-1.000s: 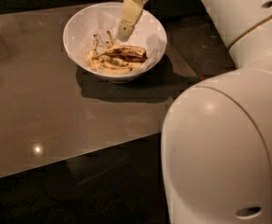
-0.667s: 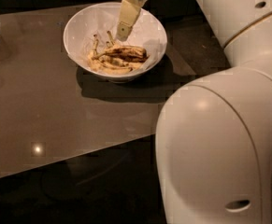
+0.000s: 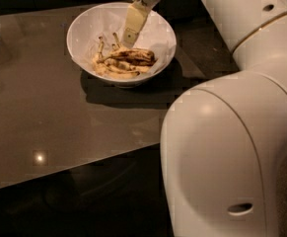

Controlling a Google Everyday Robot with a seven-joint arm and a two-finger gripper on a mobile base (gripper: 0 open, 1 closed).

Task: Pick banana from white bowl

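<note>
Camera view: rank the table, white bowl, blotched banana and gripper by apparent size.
1. table
2. white bowl
3. banana and gripper, which hangs over the bowl's far side just above the banana. They look alike, and the gripper is cropped at the top edge, so they are unranked.

Arm: the bulky, smooth white robot arm (image 3: 232,147) is arching from near right of the large round white bowl (image 3: 158,33) to above its far rim.
Gripper: the pale cream gripper (image 3: 129,36) is hanging tip-down inside the bowl's far half.
</note>
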